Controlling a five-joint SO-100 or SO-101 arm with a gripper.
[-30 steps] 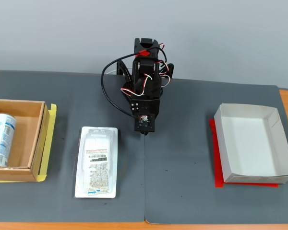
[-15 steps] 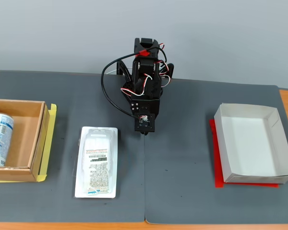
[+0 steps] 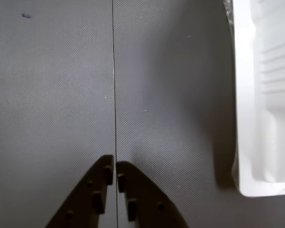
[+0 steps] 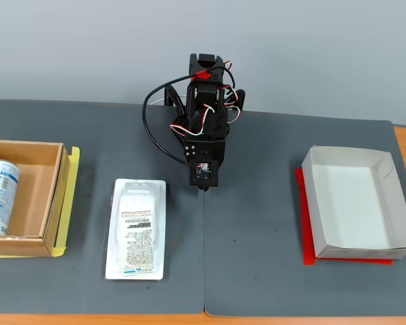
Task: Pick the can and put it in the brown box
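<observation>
The white can (image 4: 0,196) with light-blue graphics lies on its side inside the brown box (image 4: 53,196) at the far left of the fixed view, against the frame edge. My gripper (image 4: 204,187) hangs folded near the arm's base in the middle of the mat, far from the can. In the wrist view the gripper (image 3: 115,175) is shut with nothing between its fingers, pointing down at bare grey mat. Neither the can nor the brown box shows in the wrist view.
A flat white plastic package (image 4: 137,228) with a barcode label lies left of the gripper; its edge (image 3: 263,95) fills the right of the wrist view. A white paper box (image 4: 356,202) sits on a red sheet at the right. A mat seam (image 3: 114,76) runs under the gripper.
The can has rolled a little to the left inside the brown box and then come to rest. The arm has not moved.
</observation>
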